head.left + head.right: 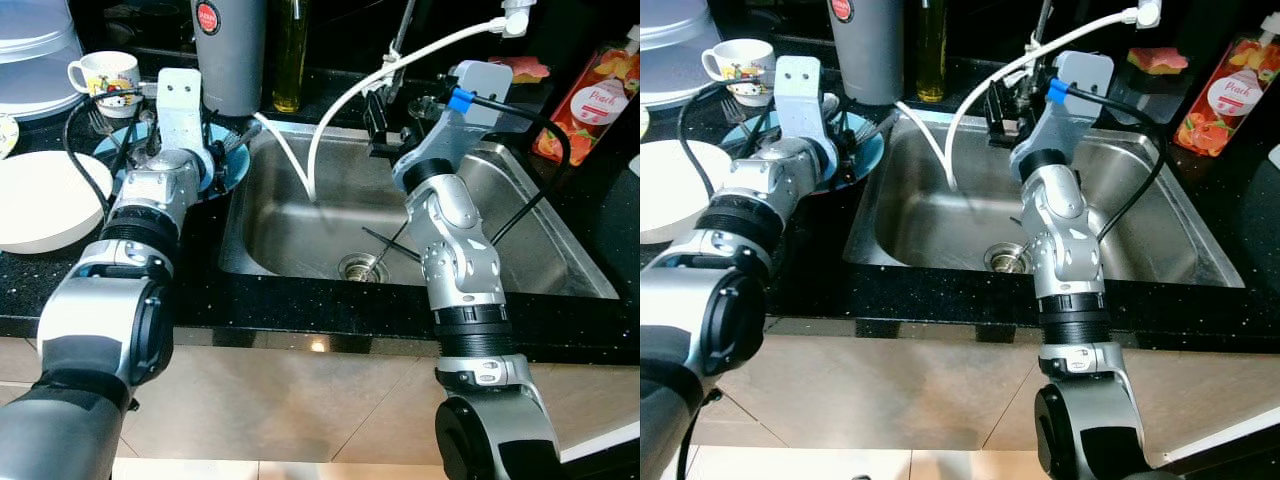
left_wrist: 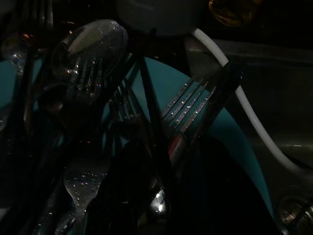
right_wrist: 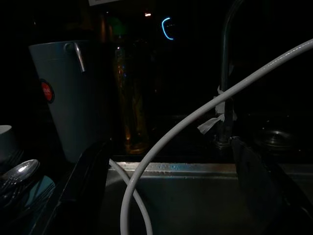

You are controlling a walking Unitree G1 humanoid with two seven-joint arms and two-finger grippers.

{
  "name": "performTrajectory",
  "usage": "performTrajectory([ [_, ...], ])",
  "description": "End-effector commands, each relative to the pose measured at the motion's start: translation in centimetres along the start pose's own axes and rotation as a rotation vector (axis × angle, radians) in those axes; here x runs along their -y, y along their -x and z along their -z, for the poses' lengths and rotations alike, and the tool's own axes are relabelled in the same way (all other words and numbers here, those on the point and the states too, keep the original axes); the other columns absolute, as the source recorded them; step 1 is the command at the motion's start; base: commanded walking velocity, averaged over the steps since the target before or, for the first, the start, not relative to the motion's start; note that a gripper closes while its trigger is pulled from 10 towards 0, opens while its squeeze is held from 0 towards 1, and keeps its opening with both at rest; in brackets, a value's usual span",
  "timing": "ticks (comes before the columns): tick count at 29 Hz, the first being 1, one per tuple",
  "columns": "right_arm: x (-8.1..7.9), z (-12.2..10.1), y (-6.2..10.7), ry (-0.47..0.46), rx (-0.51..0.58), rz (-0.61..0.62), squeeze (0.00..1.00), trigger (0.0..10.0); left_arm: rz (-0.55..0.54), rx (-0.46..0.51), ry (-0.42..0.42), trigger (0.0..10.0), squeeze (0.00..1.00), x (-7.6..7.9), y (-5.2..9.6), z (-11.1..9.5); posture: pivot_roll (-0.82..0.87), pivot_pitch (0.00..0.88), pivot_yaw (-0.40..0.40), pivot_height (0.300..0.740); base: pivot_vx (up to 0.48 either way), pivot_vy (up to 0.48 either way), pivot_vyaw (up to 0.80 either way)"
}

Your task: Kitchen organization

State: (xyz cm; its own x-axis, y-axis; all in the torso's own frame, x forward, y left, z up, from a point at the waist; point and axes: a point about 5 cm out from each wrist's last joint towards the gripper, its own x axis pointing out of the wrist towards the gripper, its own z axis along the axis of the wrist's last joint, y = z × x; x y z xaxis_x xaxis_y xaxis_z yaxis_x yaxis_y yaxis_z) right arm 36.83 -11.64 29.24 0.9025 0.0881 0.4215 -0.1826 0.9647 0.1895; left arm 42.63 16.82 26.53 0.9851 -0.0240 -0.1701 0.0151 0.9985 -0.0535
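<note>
1. While you look down at the black speckled counter (image 1: 300, 320), a stainless steel sink (image 1: 560, 250) sits in the middle, with a white hose (image 1: 340, 110) looping into it from the far right.
2. Your left gripper (image 2: 151, 196) is on the left, down over a round teal plate (image 2: 234, 132) heaped with silver forks (image 2: 188, 105) and a large silver spoon (image 2: 93, 44). Its dark fingers are in among the cutlery; you cannot tell whether they are released or clenched on a piece.
3. Your right gripper (image 3: 166, 171) hovers over the far side of the sink, near the tap (image 3: 226, 73). Its two fingers stand apart, released and holding nothing.
4. Far left stand a white cartoon mug (image 1: 105, 75) and a white bowl (image 1: 45, 200); a tall grey container with a red label (image 1: 228, 50) and a yellow oil bottle (image 1: 290, 55) stand beyond the plate. A red-orange peach refill pouch (image 1: 590, 100) lies at the right.
5. Judging by this, the tidying looks early: the cutlery is still piled on the plate, and the dishes remain spread about the counter.
</note>
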Motion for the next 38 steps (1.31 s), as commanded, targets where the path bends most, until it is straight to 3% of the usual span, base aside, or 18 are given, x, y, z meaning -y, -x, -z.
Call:
performTrajectory([
  [1, -0.1, -0.3, 0.2, -0.002, 0.007, -0.004, 0.0, 10.0, 0.012, -0.045, 0.022, 9.9, 0.0, 0.4, -0.1, 0.5, 0.21, 0.052, -0.082, 0.74, 0.0, 0.0, 0.0],
  [5, -0.1, -0.3, 0.2, -0.005, 0.006, 0.0, 0.0, 10.0, -0.004, -0.092, 0.04, 9.4, 0.0, 0.0, -0.1, 1.1, 0.21, 0.053, -0.078, 0.74, 0.0, 0.0, 0.0],
  [6, -0.1, -0.3, 0.2, -0.006, 0.006, 0.001, 0.0, 10.0, -0.005, -0.101, 0.054, 8.6, 0.0, 0.0, -0.1, 1.2, 0.21, 0.053, -0.076, 0.74, 0.0, 0.0, 0.0],
  [7, -0.1, -0.3, 0.2, -0.006, 0.006, 0.001, 0.0, 10.0, -0.005, -0.101, 0.054, 8.6, 0.0, 0.0, -0.1, 1.2, 0.21, 0.053, -0.076, 0.74, 0.0, 0.0, 0.0],
  [8, 0.0, -0.3, 0.2, -0.006, 0.005, 0.002, 0.0, 10.0, -0.007, -0.115, 0.073, 6.9, 0.0, -0.1, -0.1, 1.4, 0.21, 0.054, -0.076, 0.74, 0.0, 0.0, 0.0],
  [10, 0.0, -0.3, 0.2, -0.007, 0.004, 0.003, 0.0, 10.0, -0.009, -0.121, 0.079, 6.7, 0.0, -0.1, -0.1, 1.5, 0.21, 0.054, -0.077, 0.74, 0.0, 0.0, 0.0],
  [12, 0.0, -0.3, 0.2, -0.007, 0.003, 0.003, 0.0, 10.0, -0.009, -0.131, 0.095, 3.1, 0.0, -0.1, -0.1, 1.6, 0.21, 0.054, -0.077, 0.74, 0.0, 0.0, 0.0],
  [13, 0.0, -0.3, 0.2, -0.007, 0.003, 0.003, 0.0, 10.0, -0.009, -0.131, 0.095, 3.1, 0.0, -0.1, -0.1, 1.6, 0.21, 0.054, -0.077, 0.74, 0.0, 0.0, 0.0],
  [14, 0.0, -0.3, 0.3, -0.007, 0.002, 0.004, 0.0, 10.0, -0.011, -0.132, 0.098, 2.5, 0.0, -0.2, -0.1, 1.6, 0.21, 0.055, -0.078, 0.74, 0.0, 0.0, 0.0],
  [15, 0.0, -0.3, 0.3, -0.008, 0.001, 0.004, 0.0, 10.0, -0.014, -0.135, 0.104, 0.0, 0.0, -0.3, -0.1, 1.7, 0.21, 0.055, -0.079, 0.74, 0.0, 0.0, 0.0],
  [27, 0.1, -0.2, 0.3, -0.02, -0.005, 0.01, 0.0, 10.0, -0.02, -0.128, 0.109, 0.0, 0.0, -0.3, -0.1, 1.5, 0.21, 0.056, -0.077, 0.74, 0.0, 0.0, 0.0],
  [30, 0.1, -0.1, 0.3, -0.02, -0.007, 0.008, 0.0, 10.0, -0.021, -0.087, 0.082, 0.0, 0.0, -0.3, -0.1, 1.0, 0.21, 0.057, -0.08, 0.74, 0.0, 0.0, 0.0],
  [32, 0.0, -0.1, 0.3, -0.021, -0.008, 0.006, 0.0, 10.0, -0.012, 0.0, 0.063, 0.0, 0.0, -0.1, 0.0, -0.3, 0.21, 0.057, -0.078, 0.74, 0.0, 0.0, 0.0],
  [33, 0.0, -0.1, 0.3, -0.021, -0.007, 0.006, 0.0, 10.0, -0.006, 0.047, 0.047, 3.8, 0.0, 0.0, 0.0, -1.0, 0.21, 0.057, -0.077, 0.74, 0.0, 0.0, 0.0],
  [34, 0.0, -0.1, 0.3, -0.021, -0.007, 0.006, 0.0, 10.0, -0.006, 0.047, 0.047, 3.8, 0.0, 0.0, 0.0, -1.0, 0.21, 0.057, -0.077, 0.74, 0.0, 0.0, 0.0],
  [35, 0.0, -0.2, 0.3, -0.022, -0.006, 0.006, 0.0, 10.0, 0.002, 0.088, 0.048, 10.0, 0.0, 0.2, 0.1, -1.7, 0.21, 0.056, -0.076, 0.74, 0.0, 0.0, 0.0],
  [38, 0.0, -0.2, 0.3, -0.023, -0.004, 0.007, 0.0, 10.0, 0.044, 0.155, 0.029, 10.0, 0.0, 0.8, 0.2, -2.7, 0.21, 0.056, -0.076, 0.74, 0.0, 0.0, 0.0],
])
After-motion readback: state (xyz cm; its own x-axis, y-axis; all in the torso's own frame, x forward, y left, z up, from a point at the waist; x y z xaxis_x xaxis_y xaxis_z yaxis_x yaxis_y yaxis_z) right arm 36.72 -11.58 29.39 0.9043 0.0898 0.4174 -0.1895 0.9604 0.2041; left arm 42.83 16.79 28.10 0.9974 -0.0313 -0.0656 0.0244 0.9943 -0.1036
